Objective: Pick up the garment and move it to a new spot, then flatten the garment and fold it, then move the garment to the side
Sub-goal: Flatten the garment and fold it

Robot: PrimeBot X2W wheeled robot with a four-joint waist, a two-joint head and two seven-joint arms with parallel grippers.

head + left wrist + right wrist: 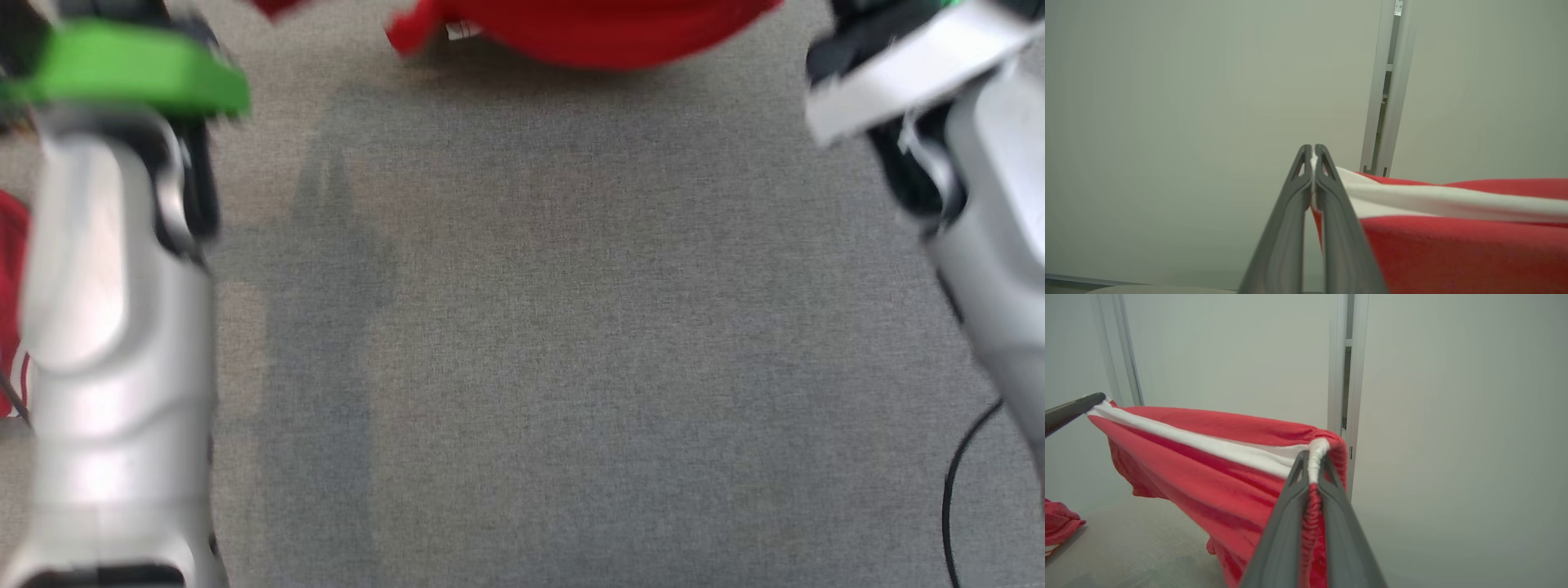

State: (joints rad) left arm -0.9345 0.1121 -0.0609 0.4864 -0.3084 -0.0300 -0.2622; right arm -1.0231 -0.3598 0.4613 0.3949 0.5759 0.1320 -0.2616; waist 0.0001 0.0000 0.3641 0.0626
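The garment (588, 33) is red cloth with a white band, and it hangs stretched between my two grippers above the grey tabletop (531, 327). In the left wrist view my left gripper (1313, 153) is shut on one corner of the garment (1453, 245), pinching the white band. My right gripper (1312, 457) is shut on the bunched opposite corner of the garment (1200, 465). The left gripper (1100, 398) also appears at the far left of the right wrist view, holding the other end. My pale forearms (114, 327) (996, 245) frame the head view, where just the garment's sagging lower edge is visible at the top.
Another piece of red cloth (8, 310) (1057, 522) lies at the table's left edge. A black cable (955, 482) runs by the right forearm. A pale wall with an aluminium post (1386, 102) (1347, 375) stands behind the table.
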